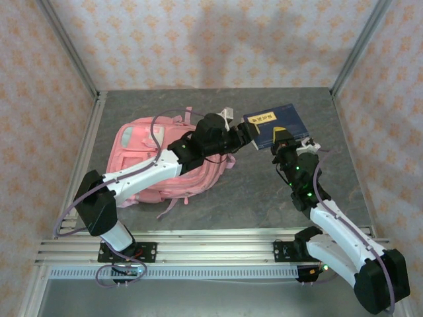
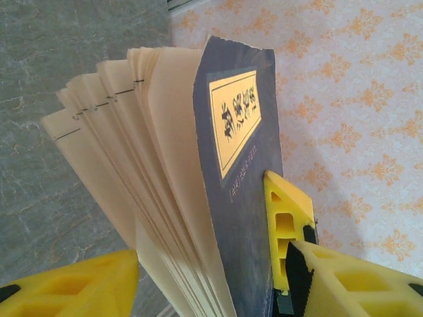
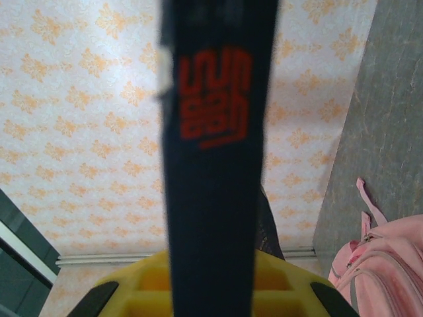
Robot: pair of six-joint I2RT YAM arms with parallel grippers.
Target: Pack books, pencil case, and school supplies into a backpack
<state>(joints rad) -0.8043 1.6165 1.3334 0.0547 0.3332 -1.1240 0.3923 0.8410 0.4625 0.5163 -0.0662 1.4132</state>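
Your right tool (image 1: 285,139) is clenched on the near edge of the navy book (image 1: 276,122) with the yellow label, and the book is held up above the worktop (image 1: 251,198), just to the right of the pink backpack (image 1: 142,142). Your left tool (image 1: 250,136) has its jaws wide on both sides of the same book. One finger (image 2: 287,218) touches the cover, but I cannot tell if the tool really squeezes the fanned pages.

The grey, stone-patterned table (image 1: 264,198), edged along its near side by aluminium rails (image 1: 211,247), carries a pink backpack (image 1: 139,148) lying flat on it, left of centre and towards the rear.
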